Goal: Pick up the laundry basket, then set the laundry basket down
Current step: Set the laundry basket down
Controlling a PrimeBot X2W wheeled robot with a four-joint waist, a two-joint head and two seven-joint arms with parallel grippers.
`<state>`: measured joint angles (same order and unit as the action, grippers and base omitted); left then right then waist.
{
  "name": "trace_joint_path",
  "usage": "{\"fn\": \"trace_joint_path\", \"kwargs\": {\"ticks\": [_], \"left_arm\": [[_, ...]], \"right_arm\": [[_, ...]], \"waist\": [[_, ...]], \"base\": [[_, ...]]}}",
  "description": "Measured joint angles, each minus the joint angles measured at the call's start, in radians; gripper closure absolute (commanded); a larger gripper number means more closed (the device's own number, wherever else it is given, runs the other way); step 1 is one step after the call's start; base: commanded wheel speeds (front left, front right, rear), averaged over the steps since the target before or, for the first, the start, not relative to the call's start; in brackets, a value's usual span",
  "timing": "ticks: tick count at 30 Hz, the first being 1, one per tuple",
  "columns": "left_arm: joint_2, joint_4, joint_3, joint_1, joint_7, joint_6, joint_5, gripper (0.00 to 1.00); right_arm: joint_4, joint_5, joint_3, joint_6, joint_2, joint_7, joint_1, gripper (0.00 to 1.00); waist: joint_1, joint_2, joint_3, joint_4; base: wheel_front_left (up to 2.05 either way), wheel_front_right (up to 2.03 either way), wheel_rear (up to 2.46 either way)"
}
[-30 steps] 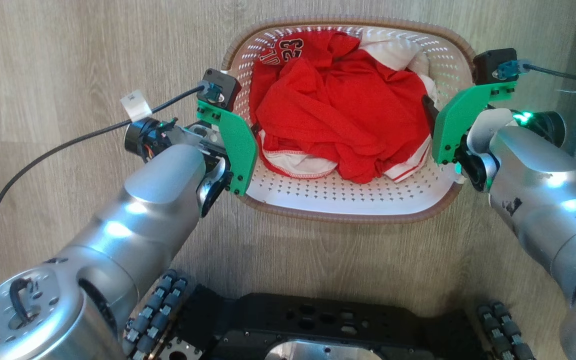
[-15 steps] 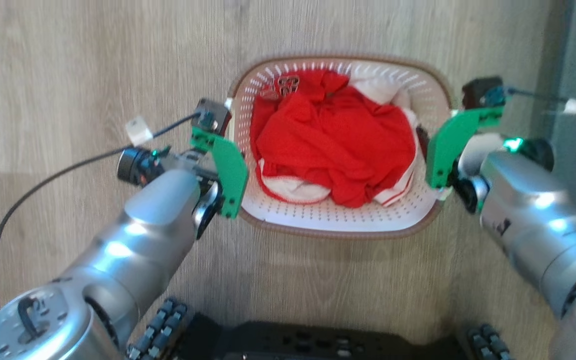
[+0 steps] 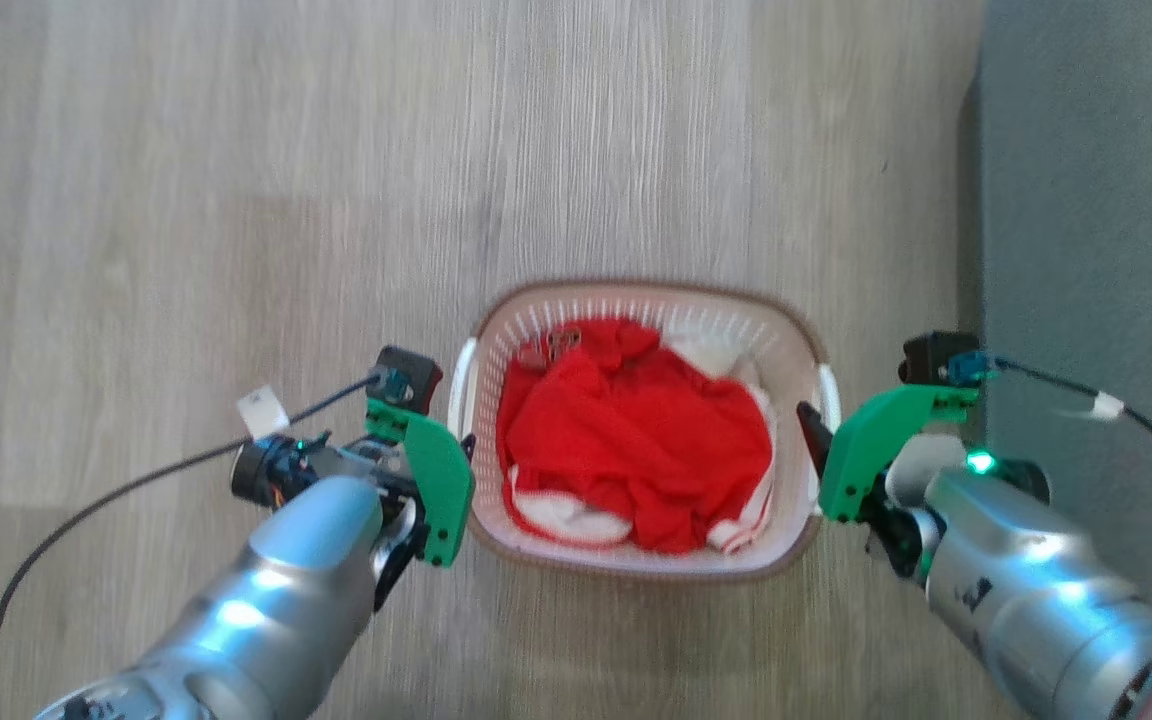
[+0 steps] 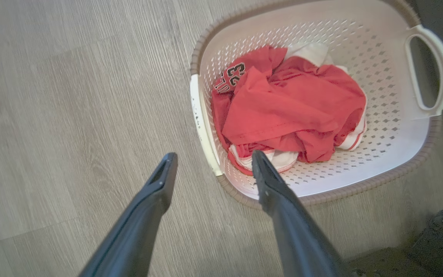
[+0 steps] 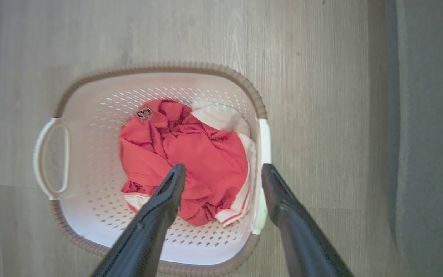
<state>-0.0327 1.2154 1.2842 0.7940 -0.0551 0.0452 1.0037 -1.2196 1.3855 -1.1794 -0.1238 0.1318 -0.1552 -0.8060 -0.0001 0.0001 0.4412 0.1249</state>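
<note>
Head view sits farther above the laundry basket; left claw and right claw stay spread.

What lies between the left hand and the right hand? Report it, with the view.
In the head view, the laundry basket, holding red and white clothes, lies between the open left hand and right hand.

A home: wood-plank floor, grey upholstered furniture (laundry basket of clothes).
</note>
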Motion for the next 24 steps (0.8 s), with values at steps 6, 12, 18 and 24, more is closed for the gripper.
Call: {"fn": "trace_joint_path", "kwargs": {"ticks": [6, 12, 18, 24], "left_arm": [[0.000, 0.007, 0.000, -0.057, -0.081, 0.007, 0.000, 0.00], [0.000, 0.006, -0.005, -0.092, -0.173, -0.003, 0.000, 0.00], [-0.031, -0.096, -0.099, -0.103, -0.193, -0.058, -0.034, 0.00], [-0.134, -0.418, -0.341, -0.185, -0.194, -0.165, -0.229, 0.00]], "right_arm": [[0.065, 0.011, 0.023, 0.000, 0.021, -0.073, 0.072, 0.00], [0.119, -0.055, 0.158, 0.000, 0.064, -0.093, 0.094, 0.00], [0.271, -0.336, 0.499, 0.000, 0.105, -0.093, 0.136, 0.00], [0.542, -0.685, 0.868, 0.000, 0.062, -0.093, 0.375, 0.00]], "waist": [[0.0000, 0.0000, -0.150, 0.004], [0.0000, 0.0000, -0.265, 0.011], [-0.0001, 0.0000, -0.345, 0.013], [0.0000, 0.0000, -0.402, 0.014]], "base": [[0.00, 0.00, 0.00], [0.00, 0.00, 0.00], [0.00, 0.00, 0.00], [0.00, 0.00, 0.00]]}}
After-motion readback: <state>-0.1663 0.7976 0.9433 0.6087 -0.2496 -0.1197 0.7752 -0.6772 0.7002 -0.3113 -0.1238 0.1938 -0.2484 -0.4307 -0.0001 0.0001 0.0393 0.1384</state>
